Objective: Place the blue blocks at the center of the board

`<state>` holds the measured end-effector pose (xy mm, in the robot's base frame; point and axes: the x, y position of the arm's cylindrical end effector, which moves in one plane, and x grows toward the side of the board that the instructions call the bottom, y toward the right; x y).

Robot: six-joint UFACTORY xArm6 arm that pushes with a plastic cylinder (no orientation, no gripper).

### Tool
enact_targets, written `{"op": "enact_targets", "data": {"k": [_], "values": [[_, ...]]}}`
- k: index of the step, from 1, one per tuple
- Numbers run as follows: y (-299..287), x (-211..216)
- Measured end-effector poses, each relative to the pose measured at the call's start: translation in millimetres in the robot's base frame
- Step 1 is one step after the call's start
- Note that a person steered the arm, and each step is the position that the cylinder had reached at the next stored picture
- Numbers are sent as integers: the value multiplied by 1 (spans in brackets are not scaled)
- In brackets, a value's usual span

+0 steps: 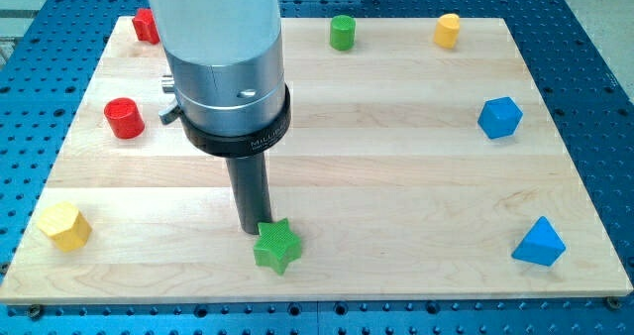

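Observation:
Two blue blocks lie near the board's right edge: a blue cube-like block (499, 117) at mid height and a blue pyramid-like block (539, 243) near the bottom right corner. My tip (254, 229) is at the bottom centre-left of the wooden board (396, 167), touching the upper left side of a green star block (276, 246). The tip is far to the left of both blue blocks.
A red cylinder (125, 118) and a second red block (147, 25) sit at the left, the second partly hidden by the arm. A yellow block (64, 225) lies bottom left. A green cylinder (342, 33) and a yellow block (448, 30) are at the top.

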<state>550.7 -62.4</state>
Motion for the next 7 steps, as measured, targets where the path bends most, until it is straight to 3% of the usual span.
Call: {"op": "enact_targets", "data": {"k": [2, 4, 5, 6, 7], "values": [[16, -20], [220, -78], [332, -83], [370, -102], [356, -116]]}}
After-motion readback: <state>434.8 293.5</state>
